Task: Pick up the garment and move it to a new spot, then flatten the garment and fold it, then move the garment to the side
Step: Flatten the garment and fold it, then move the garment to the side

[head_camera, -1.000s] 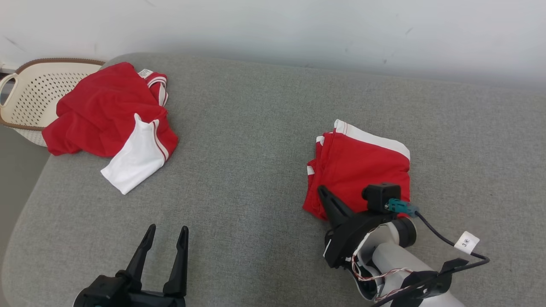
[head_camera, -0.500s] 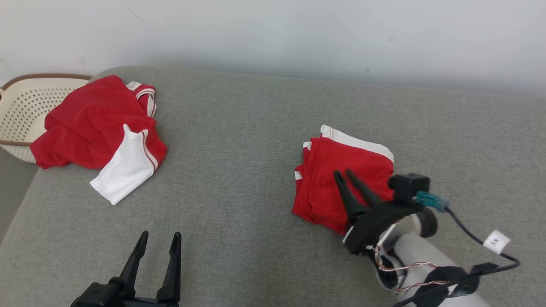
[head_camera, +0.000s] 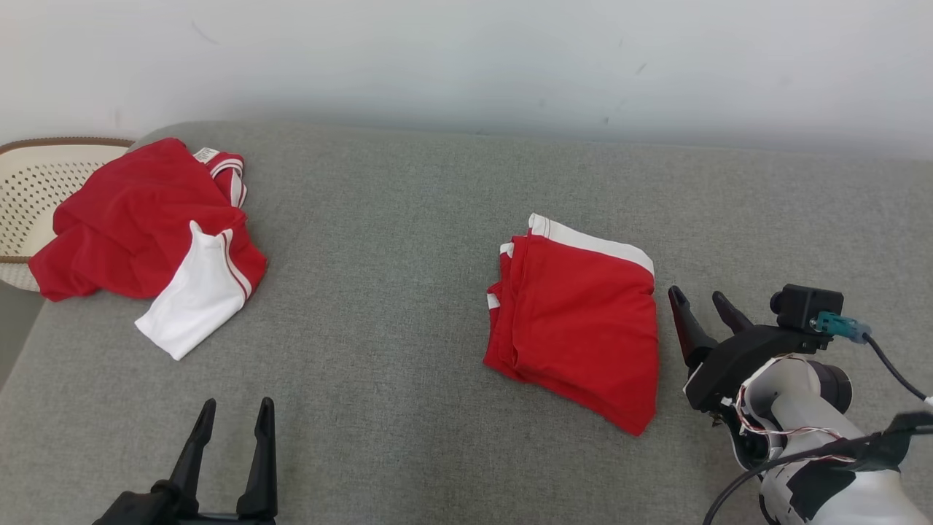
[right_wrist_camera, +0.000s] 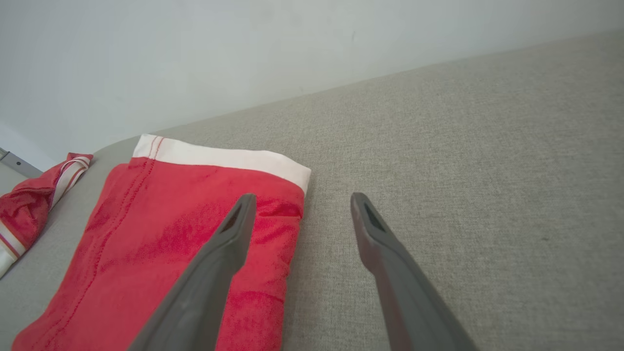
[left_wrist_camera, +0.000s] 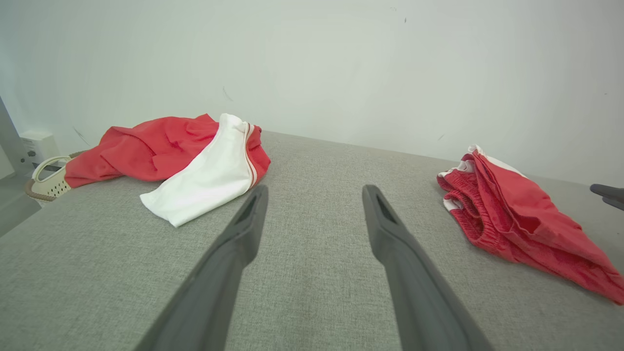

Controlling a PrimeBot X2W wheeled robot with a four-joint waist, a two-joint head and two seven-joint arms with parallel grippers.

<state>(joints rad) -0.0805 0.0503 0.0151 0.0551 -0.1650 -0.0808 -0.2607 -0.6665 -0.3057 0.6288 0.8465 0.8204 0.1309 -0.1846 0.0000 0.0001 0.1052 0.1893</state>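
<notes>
Lying folded flat, the red garment (head_camera: 576, 328) with white band sits beside the right hand (head_camera: 696, 294), spread wide and empty.

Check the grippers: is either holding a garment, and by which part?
Nothing is held. The right gripper stands open beside the folded garment; the left gripper is open.

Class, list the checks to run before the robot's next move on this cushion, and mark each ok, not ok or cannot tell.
1. folded garment lies neat and flat on the cushion: ok.
2. right gripper open, beside the folded garment, holding nothing: ok.
3. left gripper open and empty: ok.
4. folded garment apart from the crumpled garment: ok.
5. crumpled garment wholly on the cushion: not ok, it overlaps the basket.
</notes>
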